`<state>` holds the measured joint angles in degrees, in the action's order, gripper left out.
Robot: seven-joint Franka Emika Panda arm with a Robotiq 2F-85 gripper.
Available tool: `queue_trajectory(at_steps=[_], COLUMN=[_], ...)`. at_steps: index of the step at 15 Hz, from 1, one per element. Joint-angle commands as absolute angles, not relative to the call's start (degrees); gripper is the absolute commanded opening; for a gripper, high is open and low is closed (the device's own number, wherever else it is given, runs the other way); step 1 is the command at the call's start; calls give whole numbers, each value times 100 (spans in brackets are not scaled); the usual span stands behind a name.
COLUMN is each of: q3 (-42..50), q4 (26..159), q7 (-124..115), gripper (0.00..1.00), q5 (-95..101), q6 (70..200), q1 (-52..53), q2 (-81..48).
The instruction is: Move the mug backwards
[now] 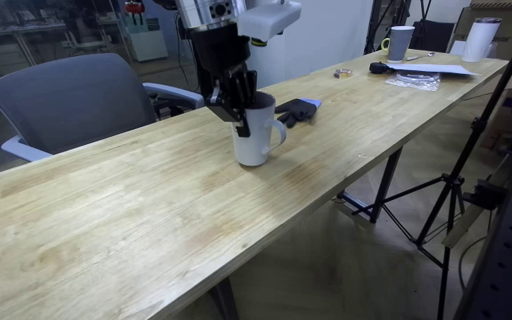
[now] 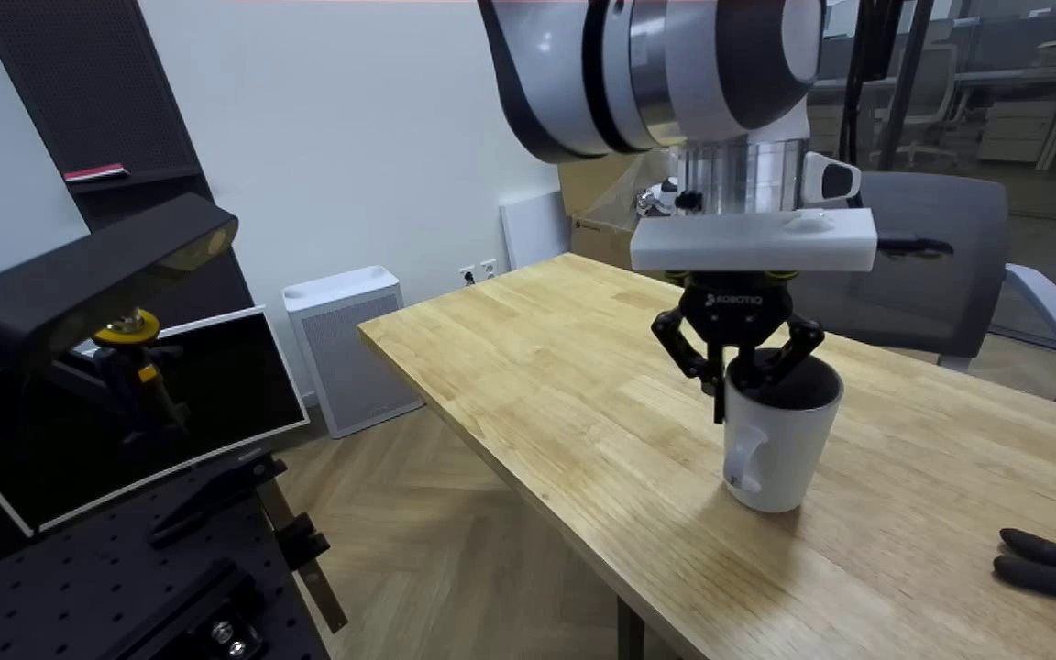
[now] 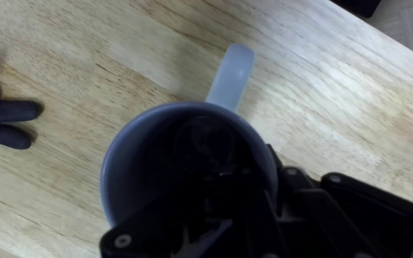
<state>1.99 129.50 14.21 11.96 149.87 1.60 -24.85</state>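
The white mug (image 1: 252, 149) stands upright on the wooden table, its base at the tabletop. It also shows in an exterior view (image 2: 789, 454) and from above in the wrist view (image 3: 129, 168), with its dark inside. Its handle (image 3: 232, 77) points away from the fingers. My gripper (image 1: 246, 116) comes down over the mug's rim, also seen in an exterior view (image 2: 730, 383) and the wrist view (image 3: 274, 179). One finger is inside the mug and one is outside. They are close together with the mug's wall pinched between them. The inner fingertip is hidden in the dark inside.
A black glove (image 1: 298, 111) lies beside the mug. Farther along the table are a tape roll (image 1: 342, 74), papers (image 1: 434, 68), a plastic bag (image 1: 416, 81), a grey cup (image 1: 401, 44) and a white tumbler (image 1: 482, 41). A chair (image 1: 69, 102) stands at one long edge.
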Motion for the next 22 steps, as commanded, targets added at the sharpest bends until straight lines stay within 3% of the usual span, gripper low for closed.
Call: queue_trajectory(at_steps=[1, 10, 22], q3=[110, -24, 246], q4=[12653, 11654, 9520], q7=[1285, 1929, 2123], gripper=[3, 3, 3], q5=[1222, 828, 1018], q6=[14439, 13408, 13081], q1=[165, -248, -689], q2=[-2202, -2677, -4045])
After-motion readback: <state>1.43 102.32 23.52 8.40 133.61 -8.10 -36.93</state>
